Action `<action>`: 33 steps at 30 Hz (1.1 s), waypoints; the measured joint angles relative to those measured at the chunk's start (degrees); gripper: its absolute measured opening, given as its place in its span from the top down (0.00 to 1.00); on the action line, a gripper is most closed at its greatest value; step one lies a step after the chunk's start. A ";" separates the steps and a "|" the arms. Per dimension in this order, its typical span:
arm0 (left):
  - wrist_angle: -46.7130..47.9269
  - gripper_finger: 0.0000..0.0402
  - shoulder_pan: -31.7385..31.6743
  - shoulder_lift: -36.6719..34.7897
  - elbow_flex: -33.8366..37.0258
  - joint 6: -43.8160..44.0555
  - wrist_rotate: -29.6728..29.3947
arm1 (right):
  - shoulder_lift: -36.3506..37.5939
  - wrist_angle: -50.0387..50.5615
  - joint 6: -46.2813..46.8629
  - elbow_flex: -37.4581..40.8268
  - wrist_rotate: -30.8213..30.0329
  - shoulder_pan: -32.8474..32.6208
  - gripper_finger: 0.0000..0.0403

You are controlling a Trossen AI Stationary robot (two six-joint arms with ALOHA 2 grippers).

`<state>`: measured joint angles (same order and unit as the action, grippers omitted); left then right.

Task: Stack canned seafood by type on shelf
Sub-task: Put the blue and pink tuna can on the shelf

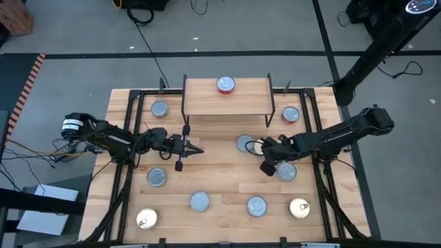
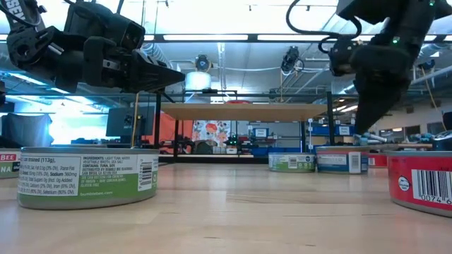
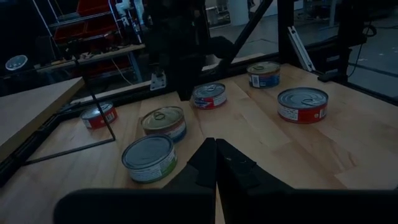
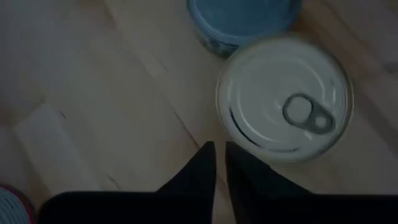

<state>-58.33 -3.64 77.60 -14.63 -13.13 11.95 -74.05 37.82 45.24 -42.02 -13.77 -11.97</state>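
High view, shelf: the small light-wood shelf on black wire legs point(image 1: 226, 96) stands at the far middle of the slatted wooden tabletop point(image 1: 220, 179), and one red-labelled round tin point(image 1: 225, 85) sits on its board.
High view, tins: the other flat round tins lie scattered on the tabletop; silver-blue ones such as the front-middle tin point(image 1: 199, 201), and two gold-topped ones at the front corners, one being the gold tin at front right point(image 1: 299, 208).
High view, arms: the left gripper point(image 1: 195, 149) hangs over bare wood left of centre; the right gripper point(image 1: 256, 146) reaches in beside a silver-blue tin point(image 1: 244, 143) just in front of the shelf.
Low view: the shelf board point(image 2: 247, 111) sits beyond a green-labelled tin close to the camera point(image 2: 87, 177); the right arm comes down at the right side.
Left wrist view: the left gripper's fingers point(image 3: 233, 163) are pressed together, holding nothing.
Right wrist view: the right gripper point(image 4: 219, 151) shows a narrow gap between its tips, just at the edge of a pale pull-tab tin point(image 4: 285, 99); nothing sits between them.
Step in hand: seemingly the approach to a tin; none is gripped.
Next move: I judge the right fingers must spread wider than the tin, straddle it and close before carrying it to the shelf.
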 joint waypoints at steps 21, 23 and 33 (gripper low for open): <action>0.00 0.98 0.00 0.00 0.00 -0.11 -0.12 | -14.04 1.65 -14.41 -6.92 -6.63 -2.60 0.75; 0.00 0.98 0.00 0.00 0.00 -0.11 -0.20 | -14.00 4.46 -14.38 -8.40 -9.27 -2.90 0.75; 0.26 0.98 0.01 0.00 0.00 -0.10 -0.29 | -17.36 7.87 -15.57 -8.90 -9.56 -1.70 0.75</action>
<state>-58.06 -3.63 77.60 -14.63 -13.22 11.66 -91.41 45.68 29.67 -50.92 -23.33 -13.67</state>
